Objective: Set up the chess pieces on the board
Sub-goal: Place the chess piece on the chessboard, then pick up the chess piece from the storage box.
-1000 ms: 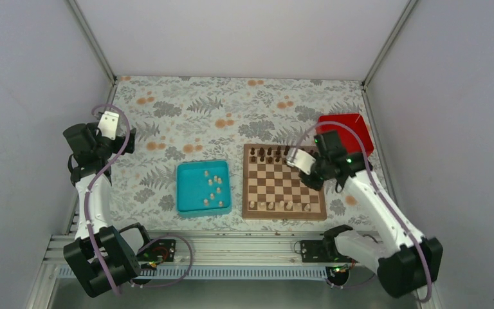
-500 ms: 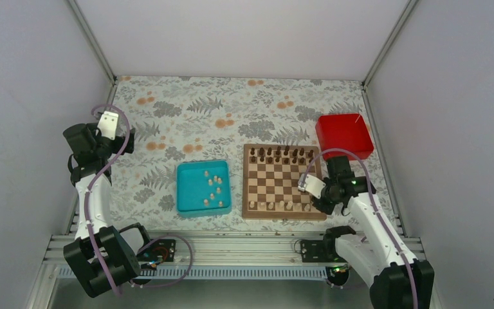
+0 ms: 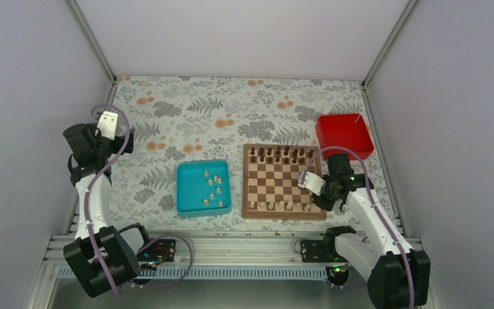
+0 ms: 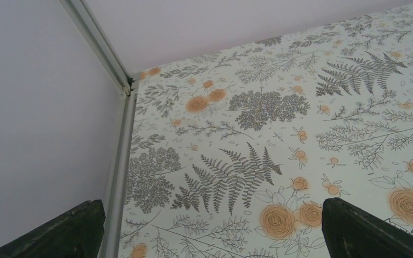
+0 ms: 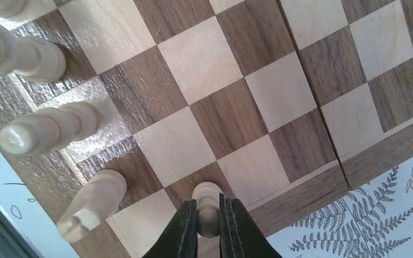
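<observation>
Where shiny checkered wood meets the brown rim of the board (image 3: 283,183), pinched tight in the right gripper (image 5: 208,223): one smooth, round-topped pale pawn (image 5: 207,194). Near it, three more chess pieces (image 5: 48,129) — tall, pale, standing in a row along the edge. About eight more loose in the teal tray (image 3: 183,190). Over flowery cloth (image 4: 258,107) by the wall, left gripper (image 4: 211,226) spread wide, open room all round.

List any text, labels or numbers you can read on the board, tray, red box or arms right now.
None readable.
The board shows plain squares and a plain border, no coordinates.
The teal tray and the red box are bare.
The chess piece in the right gripper is unmarked.
The white wrist housings are too small to tell.
</observation>
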Robot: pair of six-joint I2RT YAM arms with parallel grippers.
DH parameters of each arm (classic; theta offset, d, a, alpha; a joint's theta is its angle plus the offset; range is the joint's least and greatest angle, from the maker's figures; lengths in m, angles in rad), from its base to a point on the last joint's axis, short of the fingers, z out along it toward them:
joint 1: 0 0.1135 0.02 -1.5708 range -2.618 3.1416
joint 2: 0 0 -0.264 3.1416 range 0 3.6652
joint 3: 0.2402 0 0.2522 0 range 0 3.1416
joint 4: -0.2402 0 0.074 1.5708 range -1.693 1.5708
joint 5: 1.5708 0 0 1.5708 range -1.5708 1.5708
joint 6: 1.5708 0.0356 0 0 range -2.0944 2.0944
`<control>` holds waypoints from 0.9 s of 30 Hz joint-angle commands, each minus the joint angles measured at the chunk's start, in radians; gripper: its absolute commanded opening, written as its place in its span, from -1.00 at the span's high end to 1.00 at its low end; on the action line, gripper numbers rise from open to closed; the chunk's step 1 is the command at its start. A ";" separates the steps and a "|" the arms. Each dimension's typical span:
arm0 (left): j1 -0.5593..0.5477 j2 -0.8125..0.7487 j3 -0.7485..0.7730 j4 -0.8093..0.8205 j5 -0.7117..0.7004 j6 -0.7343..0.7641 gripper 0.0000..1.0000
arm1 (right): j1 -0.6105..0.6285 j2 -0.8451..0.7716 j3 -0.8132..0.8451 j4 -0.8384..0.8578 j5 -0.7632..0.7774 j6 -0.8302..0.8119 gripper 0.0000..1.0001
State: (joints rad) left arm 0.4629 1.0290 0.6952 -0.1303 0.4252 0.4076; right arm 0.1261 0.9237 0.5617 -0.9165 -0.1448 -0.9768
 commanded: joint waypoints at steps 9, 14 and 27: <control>0.007 0.006 0.011 0.014 0.007 0.008 -1.00 | -0.028 0.056 0.014 0.009 -0.019 -0.035 0.87; 0.008 0.010 0.007 0.018 0.009 0.011 -1.00 | -0.029 0.058 0.045 -0.005 -0.019 -0.036 0.64; 0.008 -0.008 -0.001 0.021 0.025 0.013 -1.00 | 0.043 0.209 0.464 -0.169 -0.121 -0.024 0.18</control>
State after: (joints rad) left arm 0.4633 1.0340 0.6952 -0.1295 0.4263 0.4107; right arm 0.1181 1.0691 0.9001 -1.0252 -0.2157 -1.0164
